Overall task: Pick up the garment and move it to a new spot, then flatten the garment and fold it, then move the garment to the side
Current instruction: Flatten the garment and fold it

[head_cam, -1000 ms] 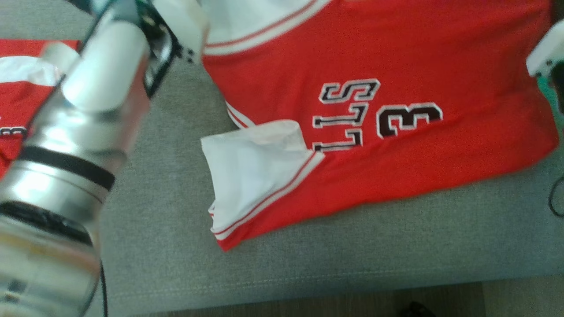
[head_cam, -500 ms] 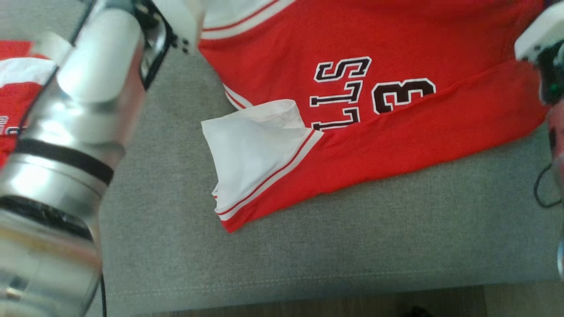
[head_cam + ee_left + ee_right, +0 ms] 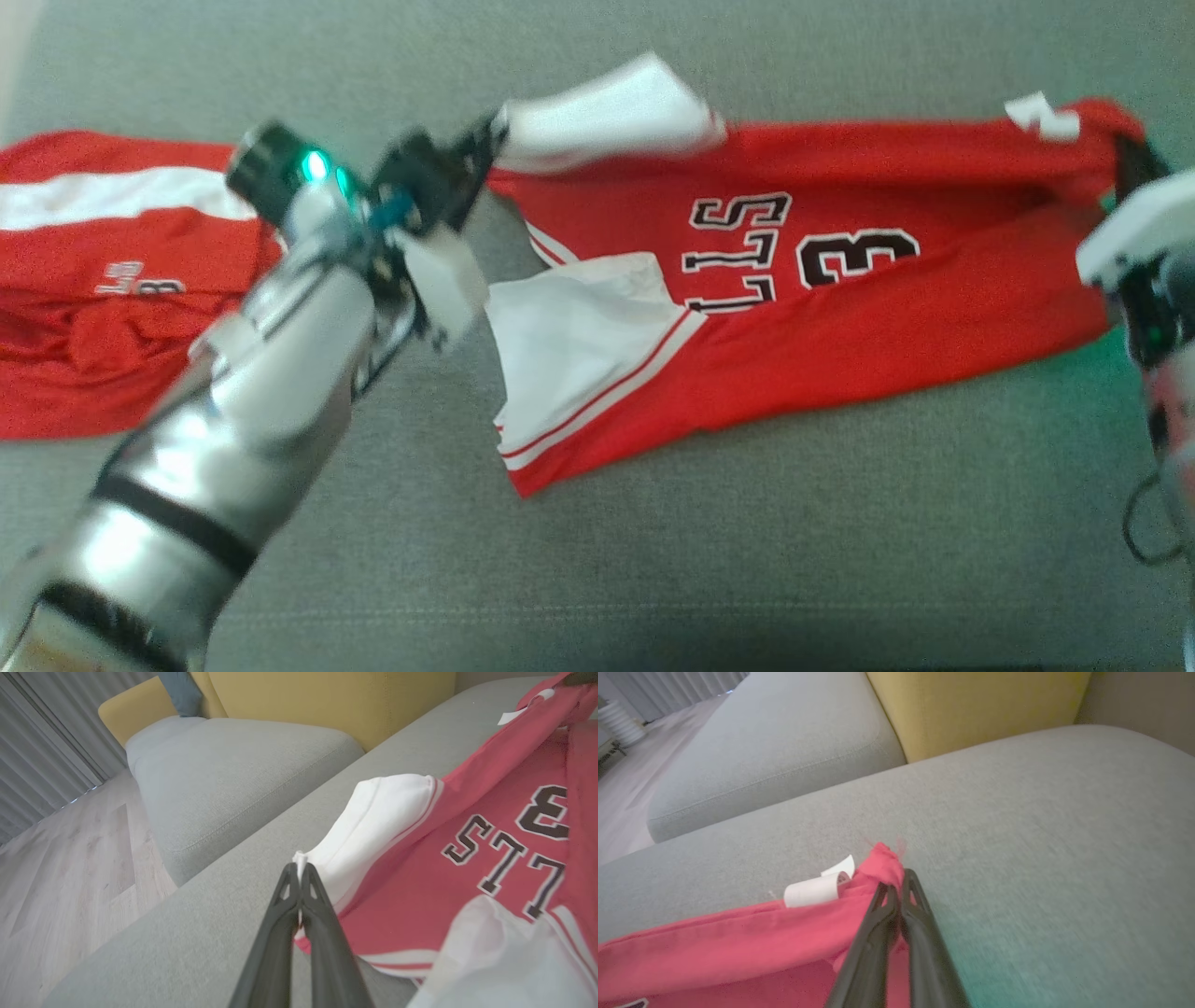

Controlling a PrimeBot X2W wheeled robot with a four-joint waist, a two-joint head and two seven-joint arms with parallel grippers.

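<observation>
Your left pincer (image 3: 299, 871) is clamped tight on the hem of a white sleeve (image 3: 373, 821) of the jersey (image 3: 840, 308), cloth pinched at the fingertips. Your right pincer (image 3: 896, 882) is closed too. It grips the bunched red corner at the jersey's other end, just beside a white tag (image 3: 815, 889).

The jersey's top edge runs stretched between the 2 grips. The rest lies on the grey cushion (image 3: 747, 560), black "3" and letters facing up. It spans from the cushion's middle toward its right side, well back from the near edge.

The other white sleeve (image 3: 569, 364) lies flat at the jersey's left end, toward the near edge.

1 more red garment (image 3: 93, 280) sits bunched by the cushion's left side, apart from the jersey.

A yellow backrest (image 3: 327, 700) stands beyond the cushion.
</observation>
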